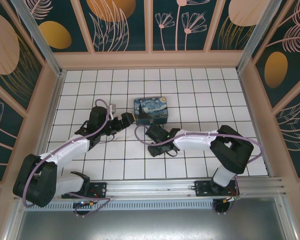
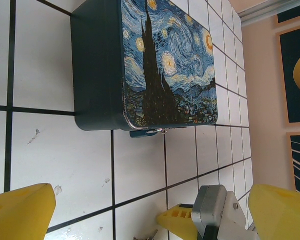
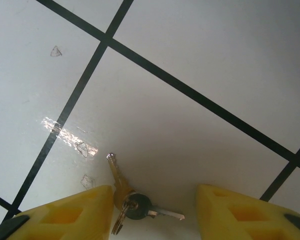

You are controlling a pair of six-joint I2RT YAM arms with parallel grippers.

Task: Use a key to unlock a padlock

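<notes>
The box (image 1: 151, 111) sits on the tiled table (image 1: 200, 90) near its middle, ahead of both arms. The left gripper (image 1: 127, 120) is just beside the box's left end, and the right gripper (image 1: 152, 132) is just before its near side. The padlock (image 2: 146, 133) hangs from the latch on one side of the box. The key (image 3: 117, 176) lies flat on a tile between the right gripper's spread fingers, nearer the left-hand one in the right wrist view, joined by a ring (image 3: 135, 205) to a second key (image 3: 165, 214).

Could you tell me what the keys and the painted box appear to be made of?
The keys look metal: one brassy, one silvery with a dark head, both shiny. The box looks like painted tin or hard plastic, with a glossy printed lid and smooth teal sides; which one is unclear.
</notes>
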